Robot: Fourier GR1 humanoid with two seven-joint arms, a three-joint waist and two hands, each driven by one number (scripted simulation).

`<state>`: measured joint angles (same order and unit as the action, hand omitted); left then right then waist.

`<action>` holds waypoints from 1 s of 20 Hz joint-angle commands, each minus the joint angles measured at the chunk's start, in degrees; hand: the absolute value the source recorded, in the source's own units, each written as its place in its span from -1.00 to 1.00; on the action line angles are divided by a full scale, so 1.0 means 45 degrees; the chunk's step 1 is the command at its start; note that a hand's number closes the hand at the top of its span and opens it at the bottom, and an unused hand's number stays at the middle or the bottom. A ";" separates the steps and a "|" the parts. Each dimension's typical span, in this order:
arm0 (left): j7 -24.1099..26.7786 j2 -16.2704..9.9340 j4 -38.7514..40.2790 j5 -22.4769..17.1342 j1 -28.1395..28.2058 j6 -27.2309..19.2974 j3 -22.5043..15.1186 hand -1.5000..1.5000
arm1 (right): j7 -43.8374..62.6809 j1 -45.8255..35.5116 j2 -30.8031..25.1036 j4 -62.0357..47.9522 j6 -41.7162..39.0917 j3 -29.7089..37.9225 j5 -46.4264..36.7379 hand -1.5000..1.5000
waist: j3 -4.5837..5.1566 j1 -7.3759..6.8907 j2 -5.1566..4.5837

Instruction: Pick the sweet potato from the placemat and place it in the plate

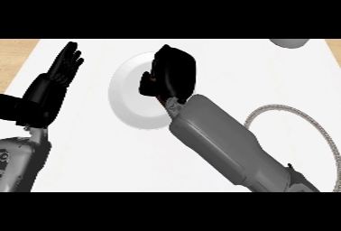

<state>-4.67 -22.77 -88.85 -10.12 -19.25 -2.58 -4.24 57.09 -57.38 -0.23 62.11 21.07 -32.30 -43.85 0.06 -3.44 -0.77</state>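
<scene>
Fingers of the right hand (170, 72) curl around a small brownish thing, seemingly the sweet potato (154, 80), above the white plate (130, 97). Left of the plate, the left hand (57, 76) rests open, fingers straight.

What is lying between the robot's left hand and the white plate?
Nothing: in the head view, only bare white counter lies between the open left hand and the plate.

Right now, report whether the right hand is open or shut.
Shut: the right hand curls over the plate, a sliver of sweet potato showing inside.
</scene>
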 commanded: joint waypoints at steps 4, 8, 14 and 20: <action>-0.0405 0.0396 -0.0358 0.0249 -0.0185 -0.0198 -0.0228 0.00 | -0.1022 -0.1431 0.0048 -0.4333 0.2211 -0.0451 0.1877 1.00 | -0.0003 -0.0292 -0.0087; 0.0031 0.0385 0.0044 0.0307 -0.0331 0.0127 -0.0264 0.00 | -0.1774 -0.1402 0.0049 -0.5545 0.2902 -0.0113 0.2969 1.00 | -0.0004 -0.0532 -0.0224; 0.0062 0.0543 0.0549 0.0261 -0.0741 0.0295 -0.0246 0.00 | -0.2843 -0.1702 0.0049 -0.6146 0.3746 0.0232 0.4866 -1.00 | -0.0011 -0.0870 -0.0368; 0.0497 0.0661 0.0224 0.0361 -0.0249 0.0362 -0.0344 0.00 | -0.4825 -0.1583 0.0049 -0.6038 0.5649 0.0459 0.6072 -1.00 | -0.0015 -0.0906 -0.0265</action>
<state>-3.92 -20.02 -87.55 -8.58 -22.06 -1.36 -5.76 39.94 -64.97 -0.10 35.20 40.31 -30.91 -19.74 -0.01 -7.34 -2.12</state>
